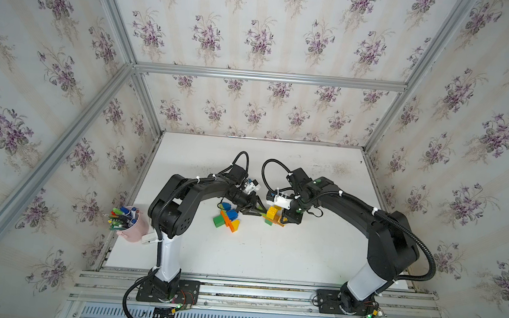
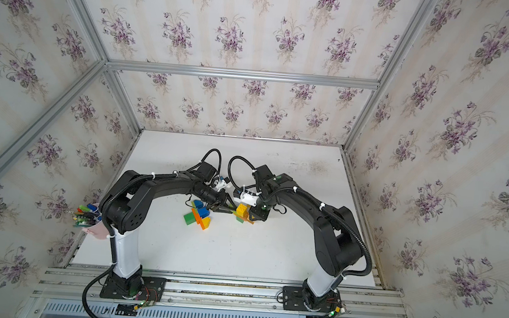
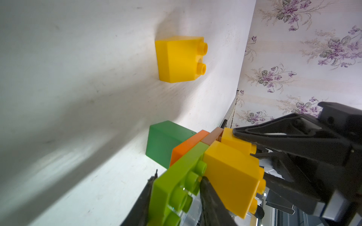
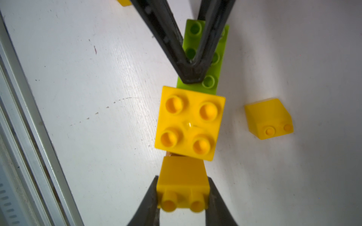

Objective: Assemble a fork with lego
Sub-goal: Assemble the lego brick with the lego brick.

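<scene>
A small yellow sloped plastic brick (image 4: 182, 170) is clamped between the right gripper's (image 4: 183, 182) fingers. It butts against a yellow four-stud square brick (image 4: 189, 122) on top of the joined plates. The left gripper's (image 4: 191, 77) fingers hold the adjoining lime-green studded plate (image 4: 217, 64).

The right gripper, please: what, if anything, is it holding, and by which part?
The right gripper clamps a small yellow sloped plastic brick by its two opposite sides, near its studs.
</scene>
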